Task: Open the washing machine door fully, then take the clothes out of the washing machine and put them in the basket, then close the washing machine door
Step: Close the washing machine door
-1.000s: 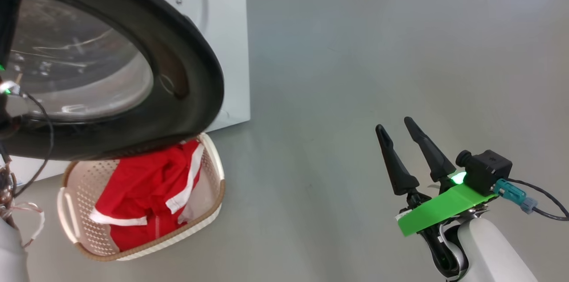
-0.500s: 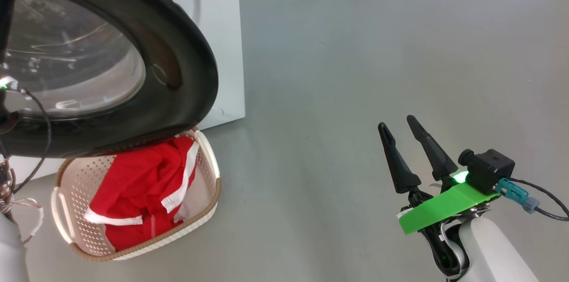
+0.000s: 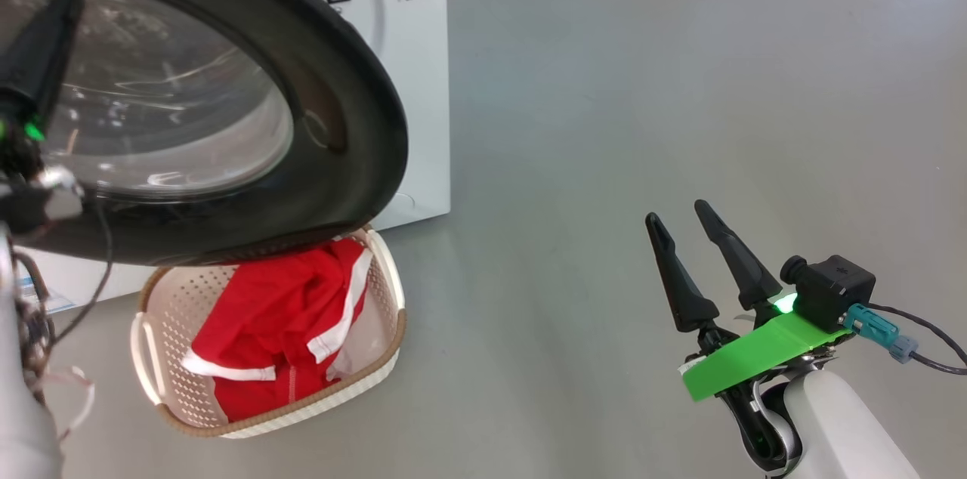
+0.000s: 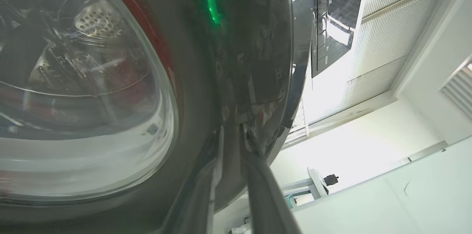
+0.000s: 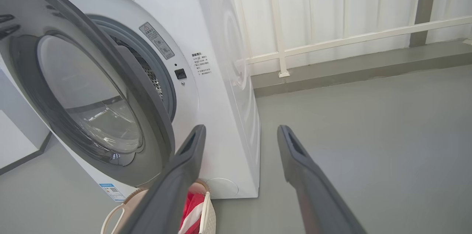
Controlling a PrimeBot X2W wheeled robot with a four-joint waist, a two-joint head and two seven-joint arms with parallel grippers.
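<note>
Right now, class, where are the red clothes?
In the head view the clothes lie at lower left, inside the basket on the floor, just beneath the open washing machine door.

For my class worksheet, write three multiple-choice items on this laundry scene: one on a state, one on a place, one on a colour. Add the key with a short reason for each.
1. How does the washing machine door stand?
A. shut flush
B. swung partly open
C. taken off its hinge

2. Where do the clothes lie?
A. draped over the door
B. in the basket, which stands on the floor
C. spread on the floor away from the basket

3. What colour is the stripe trim on the red clothes?
A. white
B. blue
C. yellow

Key:
1 B: the right wrist view shows a gap between the door and the front of the washing machine.
2 B: the red fabric sits inside the basket's perforated walls.
3 A: white bands edge the red fabric.
</note>
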